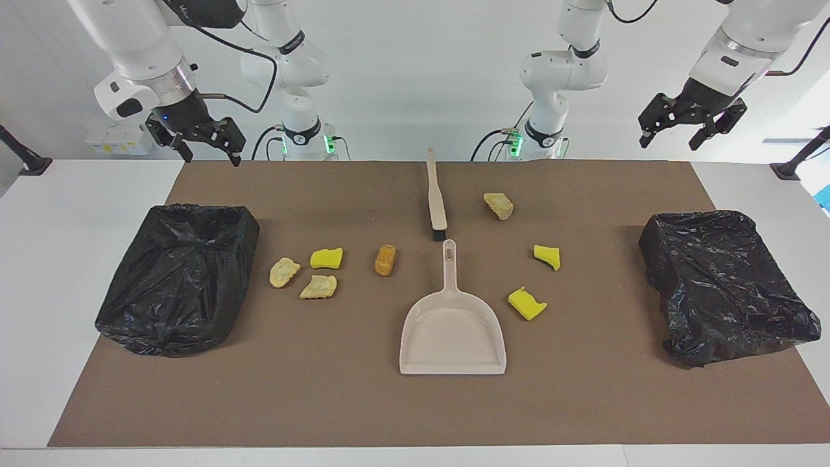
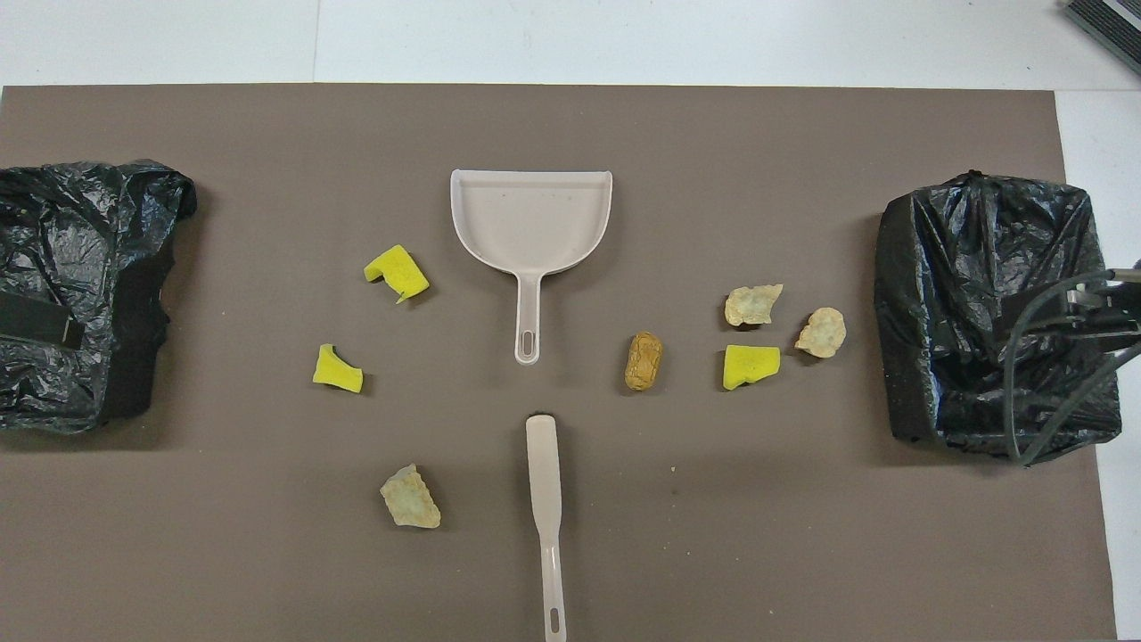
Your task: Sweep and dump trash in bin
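Several scraps of trash lie loose on the brown mat (image 1: 363,402). They include yellow sponge chunks (image 1: 326,258) (image 1: 526,304) (image 2: 337,370), pale tan pieces (image 1: 284,272) (image 1: 498,205) (image 2: 753,304) and an orange-brown lump (image 1: 385,259) (image 2: 644,360). A black-bagged bin (image 1: 178,279) (image 2: 994,312) stands at the right arm's end, and another bin (image 1: 726,285) (image 2: 80,285) at the left arm's end. My right gripper (image 1: 213,154) hangs open high in the air, roughly over the first bin. My left gripper (image 1: 668,141) hangs open high by the second. Neither holds anything.
A beige dustpan (image 1: 452,324) (image 2: 531,223) lies mid-mat with its handle toward the robots. A beige-handled brush (image 1: 436,194) (image 2: 545,499) lies in line with it, nearer the robots. A cable (image 2: 1034,392) hangs over the bin at the right arm's end.
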### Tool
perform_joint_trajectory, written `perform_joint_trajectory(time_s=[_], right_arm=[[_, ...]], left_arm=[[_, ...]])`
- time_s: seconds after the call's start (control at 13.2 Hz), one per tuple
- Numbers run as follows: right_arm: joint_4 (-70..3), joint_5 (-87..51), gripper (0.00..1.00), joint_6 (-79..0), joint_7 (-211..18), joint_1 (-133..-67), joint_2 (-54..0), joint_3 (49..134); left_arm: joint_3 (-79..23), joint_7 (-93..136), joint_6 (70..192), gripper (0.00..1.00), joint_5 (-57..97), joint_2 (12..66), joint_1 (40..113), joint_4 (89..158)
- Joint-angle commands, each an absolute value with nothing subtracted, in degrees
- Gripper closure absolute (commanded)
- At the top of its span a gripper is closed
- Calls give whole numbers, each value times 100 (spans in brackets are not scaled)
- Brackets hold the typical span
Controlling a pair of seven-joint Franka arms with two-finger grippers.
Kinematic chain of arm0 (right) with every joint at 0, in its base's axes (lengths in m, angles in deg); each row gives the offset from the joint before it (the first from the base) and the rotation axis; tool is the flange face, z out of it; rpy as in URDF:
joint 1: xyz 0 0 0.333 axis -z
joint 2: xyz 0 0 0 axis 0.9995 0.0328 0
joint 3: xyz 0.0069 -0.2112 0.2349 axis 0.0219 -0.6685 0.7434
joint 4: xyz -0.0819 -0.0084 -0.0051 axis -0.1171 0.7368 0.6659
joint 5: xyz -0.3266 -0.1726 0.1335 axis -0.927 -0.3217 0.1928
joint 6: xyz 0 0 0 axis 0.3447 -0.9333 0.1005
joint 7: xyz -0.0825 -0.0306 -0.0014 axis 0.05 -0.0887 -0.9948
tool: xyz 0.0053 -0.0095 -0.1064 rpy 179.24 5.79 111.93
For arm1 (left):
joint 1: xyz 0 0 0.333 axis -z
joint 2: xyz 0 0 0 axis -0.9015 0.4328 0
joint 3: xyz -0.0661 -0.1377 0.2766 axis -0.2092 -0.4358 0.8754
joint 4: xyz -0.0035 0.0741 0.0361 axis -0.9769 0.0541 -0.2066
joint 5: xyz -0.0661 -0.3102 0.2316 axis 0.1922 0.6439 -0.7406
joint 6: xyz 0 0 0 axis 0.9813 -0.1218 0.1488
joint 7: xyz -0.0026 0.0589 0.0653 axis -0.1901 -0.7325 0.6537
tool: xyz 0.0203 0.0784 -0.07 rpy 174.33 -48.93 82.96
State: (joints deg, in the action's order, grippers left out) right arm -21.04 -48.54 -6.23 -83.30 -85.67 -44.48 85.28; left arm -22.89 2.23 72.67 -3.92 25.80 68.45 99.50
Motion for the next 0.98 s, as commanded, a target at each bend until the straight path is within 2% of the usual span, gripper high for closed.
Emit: perform_joint_trajectory(time_s=[0.0,0.91], right_arm=[[-2116,-4730,0,-639,-8413,-8548,-4488,8502],[-2116,-4730,0,-639,-8422,-8548,-4488,8502]], left_arm=[[-2292,202,7287,0,-467,2443,6866,10085],[-2424,282,7304,0,-405,2425,7068,10120]])
